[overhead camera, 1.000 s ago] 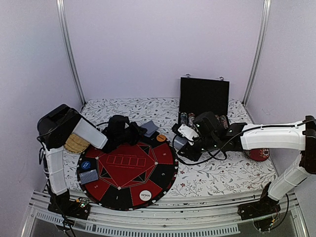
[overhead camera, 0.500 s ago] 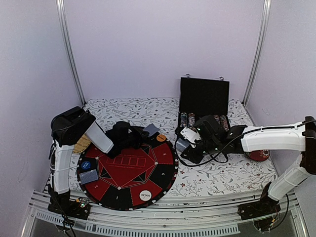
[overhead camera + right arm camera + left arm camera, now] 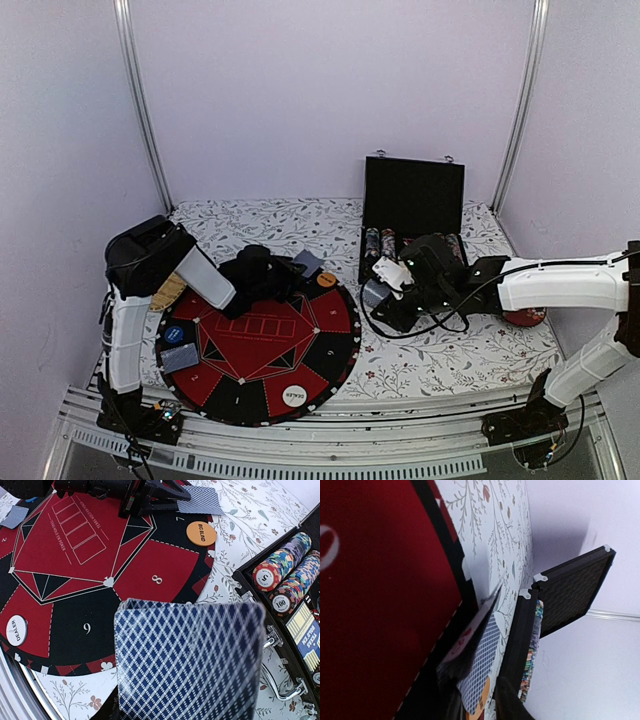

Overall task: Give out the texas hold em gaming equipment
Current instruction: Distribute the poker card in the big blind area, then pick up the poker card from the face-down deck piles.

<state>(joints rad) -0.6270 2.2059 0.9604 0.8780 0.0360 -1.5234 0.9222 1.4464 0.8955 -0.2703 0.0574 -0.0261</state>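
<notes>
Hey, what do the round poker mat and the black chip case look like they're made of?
The round poker mat looks like thin printed fabric or rubber, matte: it lies flat and shows no glare. The black chip case looks like a rigid shell, since its lid stands upright; its pale corner caps look like shiny metal, though plastic is possible.

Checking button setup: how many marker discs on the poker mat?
3: blue disc at the left edge of the mat, orange BIG BLIND disc at its far-right edge, white DEALER disc at its near edge. The left arm covers some mat, so another could be hidden.
</notes>
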